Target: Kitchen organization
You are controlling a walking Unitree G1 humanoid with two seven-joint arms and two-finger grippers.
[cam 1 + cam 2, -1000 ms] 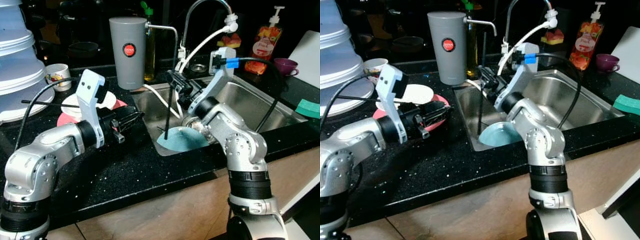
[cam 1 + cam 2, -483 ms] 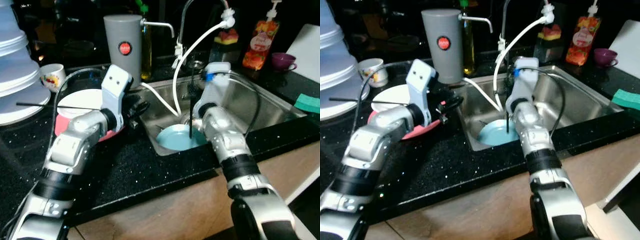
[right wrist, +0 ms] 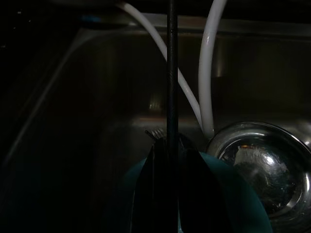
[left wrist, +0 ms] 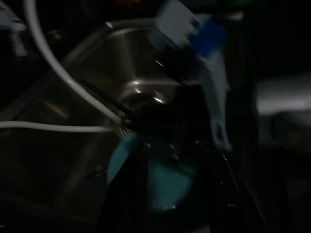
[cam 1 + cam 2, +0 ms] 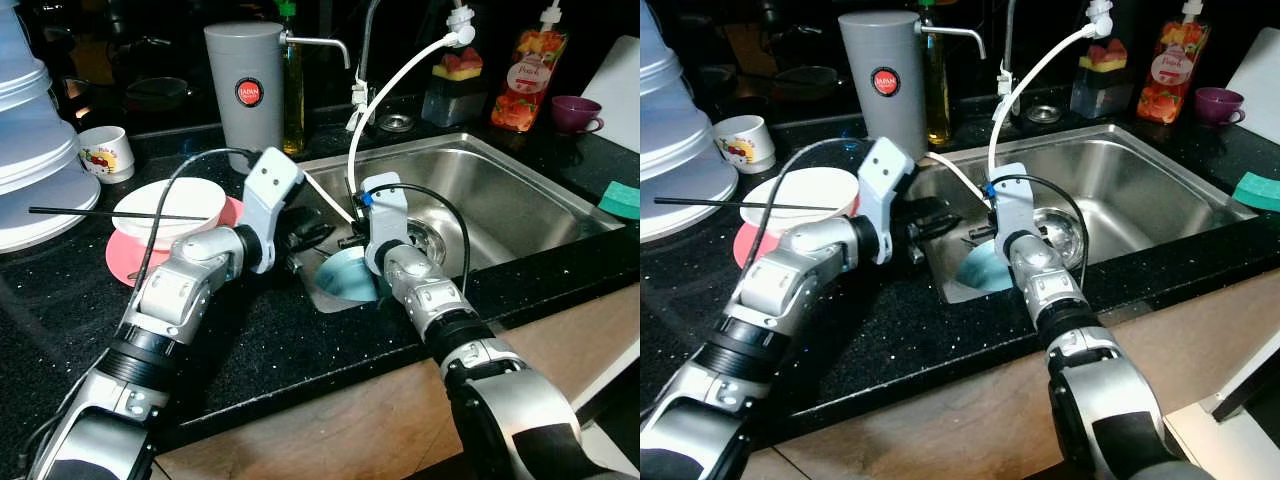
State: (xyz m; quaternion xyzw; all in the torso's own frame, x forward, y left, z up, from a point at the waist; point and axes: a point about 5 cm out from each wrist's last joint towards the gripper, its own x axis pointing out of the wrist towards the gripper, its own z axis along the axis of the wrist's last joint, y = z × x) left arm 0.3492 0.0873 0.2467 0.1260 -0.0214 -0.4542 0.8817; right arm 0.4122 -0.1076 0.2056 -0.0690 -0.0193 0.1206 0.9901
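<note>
My right tool (image 3: pixel 167 194), fingers closed on a thin black stick (image 3: pixel 171 73), hangs over the blue plate (image 5: pixel 345 277) in the sink (image 5: pixel 500 190). My left tool (image 5: pixel 318 232) reaches over the sink's edge from the desk (image 5: pixel 260 340) beside it; its opening cannot be told.

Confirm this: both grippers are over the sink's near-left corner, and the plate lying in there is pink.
Not quite. The plate in the sink is light blue, as the left eye view shows; the pink plate sits on the counter. The rest stands.
</note>
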